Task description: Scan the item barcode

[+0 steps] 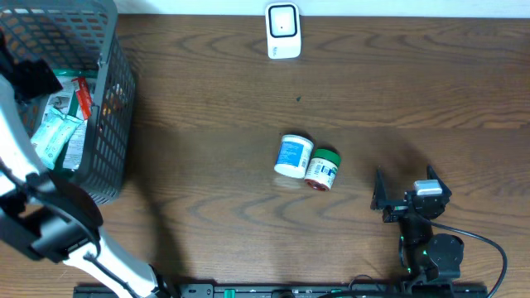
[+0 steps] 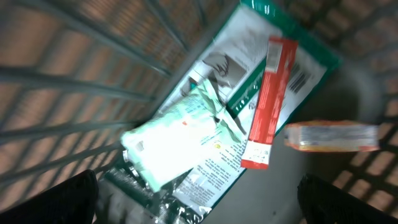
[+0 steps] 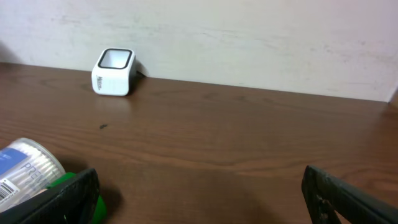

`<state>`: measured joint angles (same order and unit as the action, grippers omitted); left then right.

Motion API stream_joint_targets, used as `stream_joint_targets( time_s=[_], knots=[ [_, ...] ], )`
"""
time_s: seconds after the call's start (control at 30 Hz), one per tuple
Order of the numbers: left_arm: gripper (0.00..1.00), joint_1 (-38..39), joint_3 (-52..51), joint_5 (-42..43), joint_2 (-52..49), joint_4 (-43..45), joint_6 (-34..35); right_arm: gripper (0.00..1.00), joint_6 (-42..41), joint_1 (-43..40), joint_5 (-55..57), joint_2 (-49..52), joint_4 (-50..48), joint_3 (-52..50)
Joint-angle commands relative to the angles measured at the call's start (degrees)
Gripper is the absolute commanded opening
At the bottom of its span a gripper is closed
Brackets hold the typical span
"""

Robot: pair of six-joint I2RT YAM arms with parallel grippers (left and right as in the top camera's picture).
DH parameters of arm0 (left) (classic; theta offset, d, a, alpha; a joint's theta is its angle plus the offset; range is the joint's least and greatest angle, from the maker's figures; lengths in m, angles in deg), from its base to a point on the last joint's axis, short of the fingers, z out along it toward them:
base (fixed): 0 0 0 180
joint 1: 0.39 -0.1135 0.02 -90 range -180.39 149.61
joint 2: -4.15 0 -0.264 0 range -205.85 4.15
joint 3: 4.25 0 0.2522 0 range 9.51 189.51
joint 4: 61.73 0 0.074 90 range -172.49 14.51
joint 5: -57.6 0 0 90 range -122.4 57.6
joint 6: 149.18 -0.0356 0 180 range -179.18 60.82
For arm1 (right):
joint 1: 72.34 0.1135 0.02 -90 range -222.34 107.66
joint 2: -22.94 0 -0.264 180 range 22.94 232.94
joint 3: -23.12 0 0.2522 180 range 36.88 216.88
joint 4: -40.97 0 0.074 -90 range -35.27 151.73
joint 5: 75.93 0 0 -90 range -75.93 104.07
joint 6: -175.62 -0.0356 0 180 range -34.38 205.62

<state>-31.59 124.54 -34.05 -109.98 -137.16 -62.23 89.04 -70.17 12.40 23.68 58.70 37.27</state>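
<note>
The white barcode scanner [image 1: 282, 31] stands at the table's far edge and shows as a small white box [image 3: 114, 71] in the right wrist view. My left gripper [image 2: 199, 205] is open inside the grey basket [image 1: 116, 132], above a pile of items: a pale green packet [image 2: 177, 140], a slim red box [image 2: 268, 102], a green-and-white pouch [image 2: 283, 46] and an orange pack [image 2: 333, 135]. Nothing is between its fingers. My right gripper [image 1: 406, 189] is open and empty near the front right of the table.
A white tub with a blue label [image 1: 292, 156] and a green-lidded jar [image 1: 323, 169] lie side by side mid-table, just left of my right gripper. The basket's mesh walls [image 2: 74, 68] close in around my left gripper.
</note>
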Motion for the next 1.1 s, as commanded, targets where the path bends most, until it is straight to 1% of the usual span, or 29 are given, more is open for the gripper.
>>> stream_joint_targets(
  time_s=[0.0, 0.2, 0.3, 0.43, 0.67, 0.83, 0.97, 1.03, 1.07],
  knots=[
    [0.98, 0.1, 0.3, 2.5, -4.9, -0.4, -5.6, 0.99, 0.5, 0.9, 0.1, -0.1, 0.2, -0.1],
    [0.98, 0.2, 0.3, 2.2, -11.6, -0.2, -8.8, 0.99, 0.5, 0.9, 0.1, -0.1, 0.2, -0.1],
    [0.99, 0.2, 0.3, 0.0, -14.1, 0.4, -9.5, 0.99, 0.5, 0.9, 0.1, -0.1, 0.2, -0.1],
    [0.99, 0.2, 0.3, -2.1, -16.2, 2.3, -10.5, 0.99, 0.5, 0.9, 0.1, -0.1, 0.2, -0.1],
    [0.99, 0.2, 0.2, -2.2, -18.4, 5.1, -10.7, 0.99, 0.5, 0.9, 0.1, -0.1, 0.2, -0.1],
    [0.84, 0.2, -1.2, -5.2, -19.3, 5.9, -10.7, 0.99, 0.5, 0.9, 0.1, -0.1, 0.2, -0.1],
    [0.76, 0.2, -1.2, -5.5, -19.3, 5.8, -10.7, 0.99, 0.5, 0.9, 0.1, -0.1, 0.2, -0.1],
    [0.77, 0.2, -1.3, -5.5, -19.3, 5.2, -10.6, 0.99, 0.5, 0.9, 0.1, -0.1, 0.2, -0.1],
    [0.81, 0.2, -1.5, -5.5, -19.3, 5.0, -10.5, 0.99, 0.5, 0.9, 0.1, -0.1, 0.2, -0.1]
  ],
)
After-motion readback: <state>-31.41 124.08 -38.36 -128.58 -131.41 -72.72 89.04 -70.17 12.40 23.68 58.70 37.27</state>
